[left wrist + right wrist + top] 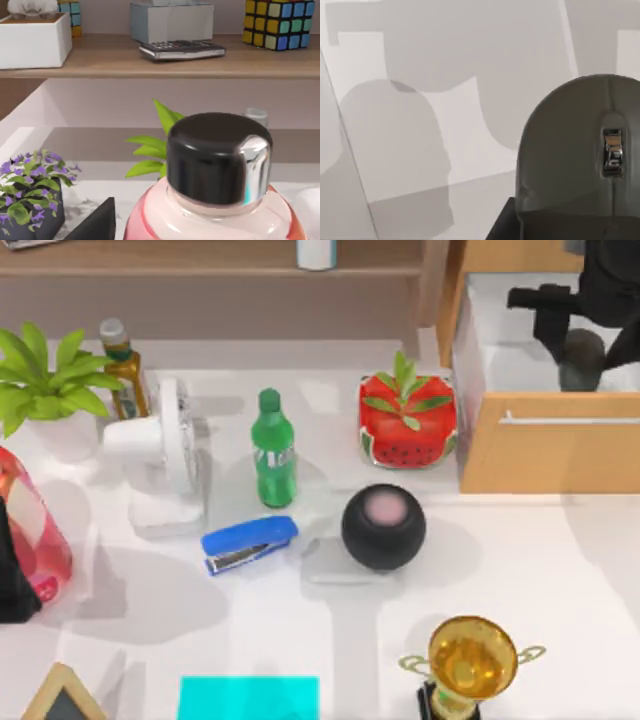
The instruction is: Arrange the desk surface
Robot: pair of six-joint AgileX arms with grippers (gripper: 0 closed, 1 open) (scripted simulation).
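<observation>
My right fingers grasp a grey mouse above the open wooden drawer. My left fingers sit against a pink bottle, its base cut off; whether they clench it I cannot tell. The white counter spreads between both, long axis running left to right. Farther from my left fingers lie a blue stapler, a black speaker and a green bottle.
</observation>
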